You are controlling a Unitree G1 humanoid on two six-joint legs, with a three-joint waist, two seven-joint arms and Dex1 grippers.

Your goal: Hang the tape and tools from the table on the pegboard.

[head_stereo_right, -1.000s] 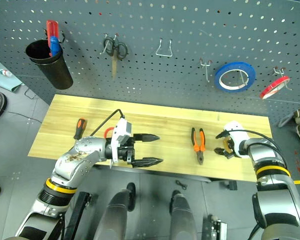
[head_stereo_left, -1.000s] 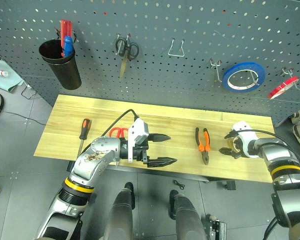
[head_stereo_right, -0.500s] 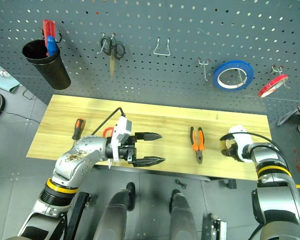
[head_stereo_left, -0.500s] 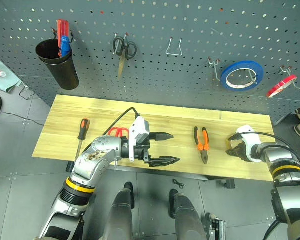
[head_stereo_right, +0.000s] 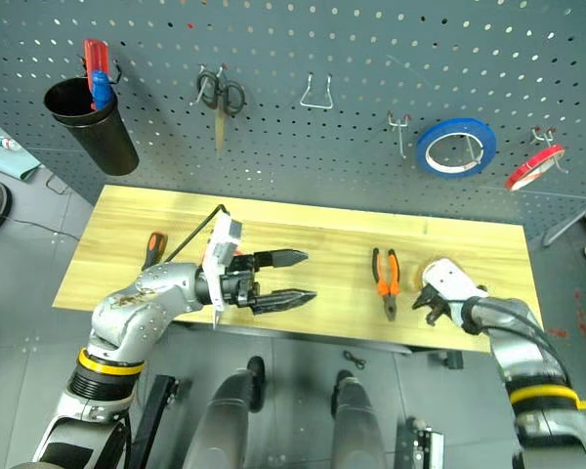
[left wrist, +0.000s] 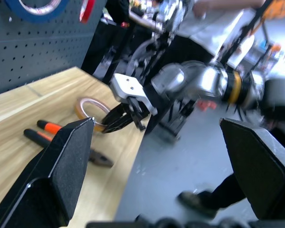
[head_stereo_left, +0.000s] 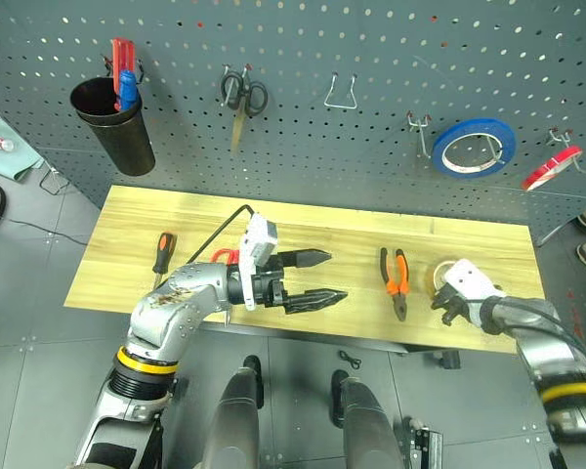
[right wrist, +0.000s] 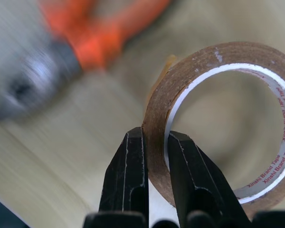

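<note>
Tape (right wrist: 213, 118) wall between right jaws

screwdriver (head_stereo_left: 162, 256) table-left (head_stereo_left: 107, 264) | pliers (head_stereo_left: 396, 278) right-centre | tape (head_stereo_left: 439, 276) right of pliers

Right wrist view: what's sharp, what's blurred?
Right wrist view: the fingers and the tape they pinch are sharp; the pliers behind smear into orange and grey. Left wrist view: its own fingers loom dark and soft, and the right gripper is slightly blurred.
</note>
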